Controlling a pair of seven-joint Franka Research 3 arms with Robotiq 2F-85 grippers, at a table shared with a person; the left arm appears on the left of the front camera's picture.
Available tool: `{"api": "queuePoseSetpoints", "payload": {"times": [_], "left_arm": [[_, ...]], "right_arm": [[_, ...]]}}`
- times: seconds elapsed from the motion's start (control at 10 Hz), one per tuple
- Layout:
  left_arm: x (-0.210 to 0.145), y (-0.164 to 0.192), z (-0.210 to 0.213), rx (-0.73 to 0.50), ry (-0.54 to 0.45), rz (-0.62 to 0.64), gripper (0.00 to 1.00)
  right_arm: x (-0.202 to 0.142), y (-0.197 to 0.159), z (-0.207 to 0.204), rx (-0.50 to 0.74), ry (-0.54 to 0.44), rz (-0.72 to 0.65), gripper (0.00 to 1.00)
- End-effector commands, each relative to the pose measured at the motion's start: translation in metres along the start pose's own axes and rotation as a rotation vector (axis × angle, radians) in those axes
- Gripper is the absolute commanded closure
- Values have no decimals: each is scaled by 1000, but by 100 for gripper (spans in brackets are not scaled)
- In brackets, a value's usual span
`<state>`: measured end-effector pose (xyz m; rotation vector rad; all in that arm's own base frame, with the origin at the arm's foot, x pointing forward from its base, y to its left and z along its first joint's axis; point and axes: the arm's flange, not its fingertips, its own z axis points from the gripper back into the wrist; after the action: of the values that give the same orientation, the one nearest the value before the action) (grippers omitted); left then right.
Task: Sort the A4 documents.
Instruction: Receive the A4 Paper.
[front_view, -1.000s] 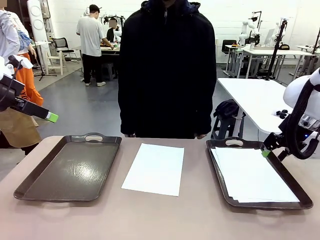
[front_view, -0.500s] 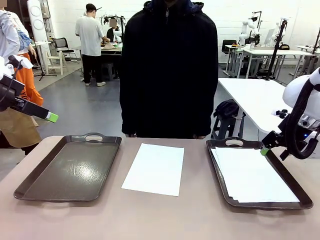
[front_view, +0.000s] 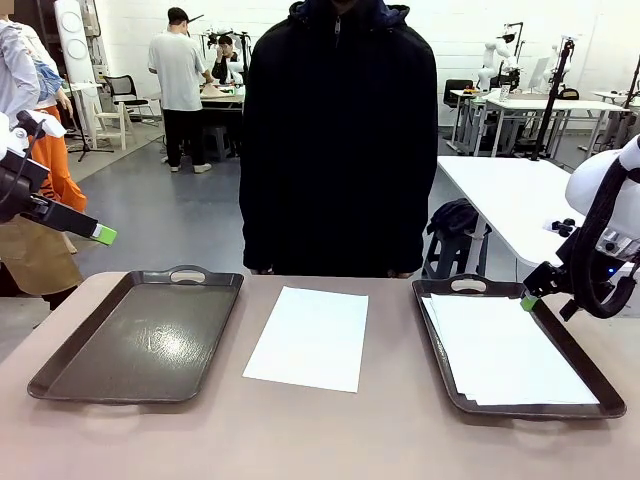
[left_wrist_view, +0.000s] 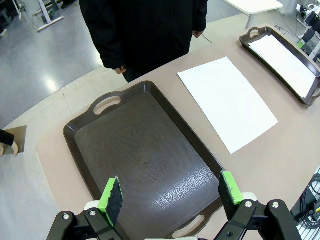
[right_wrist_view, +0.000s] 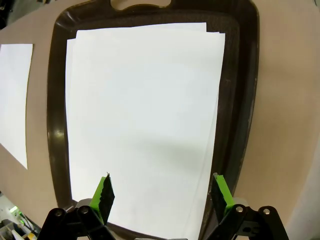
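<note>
left gripper (left_wrist_view: 170, 197): released, jaws wide, nothing between them; hangs high above the left tray
right gripper (right_wrist_view: 162, 195): released, jaws wide, holding nothing; hangs over the near end of the stack
left tray (left_wrist_view: 140, 160): straight under the left gripper, bare, glossy bottom, handle cut-outs at both ends
loose sheet (front_view: 308, 337): one A4 flat on the counter (front_view: 320, 430), off to the side of the left gripper, between the two trays, touching neither
stack (right_wrist_view: 145, 125): A4 sheets in the right tray (right_wrist_view: 245, 100), right below the right gripper, edges slightly fanned, top sheet skewed a bit
person (front_view: 338, 140): stands at the far side beyond both grippers, hands down at the counter edge, not touching paper
step (judged): next sheet to move looks like the loose one; left tray is the likely drop spot
how to do it well: thin flat paper gives no edge to pinch from above; come in low at a corner or a short edge, one pad pressing and dragging to buckle the sheet, then clench gently
watch: sheet may slide instead of lifting; keep the drag short, away from the tray rim
on stack: if taking from it, catch the top sheet only; fanned edges help separate
placing: lower flat inside the tray walls, let go close to the bottom so it does not drift
</note>
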<state>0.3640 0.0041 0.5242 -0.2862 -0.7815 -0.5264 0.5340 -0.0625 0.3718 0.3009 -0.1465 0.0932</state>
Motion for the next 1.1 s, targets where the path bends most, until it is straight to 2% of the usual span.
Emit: {"api": "queuePoseSetpoints", "payload": {"times": [0.0, 0.3, 0.4, 0.5, 0.6, 0.8, 1.0], "left_arm": [[-1, 2, -2, -6, -9, 4, 0], [-1, 2, -2, -6, -9, 4, 0], [-1, 2, -2, -6, -9, 4, 0], [-1, 2, -2, -6, -9, 4, 0], [-1, 2, -2, -6, -9, 4, 0], [-1, 2, -2, -6, -9, 4, 0], [-1, 2, -2, -6, -9, 4, 0]], "right_arm": [[0, -2, 0, -1, 0, 10, 0], [0, 0, 0, 0, 0, 0, 0], [-23, 10, 48, 15, -186, 149, 0], [-41, 30, 94, -40, -393, 334, 0], [-57, 49, 128, -8, -554, 562, 0], [-82, 77, 168, 69, -679, 819, 0], [-93, 100, 179, 194, -670, 1002, 0]]}}
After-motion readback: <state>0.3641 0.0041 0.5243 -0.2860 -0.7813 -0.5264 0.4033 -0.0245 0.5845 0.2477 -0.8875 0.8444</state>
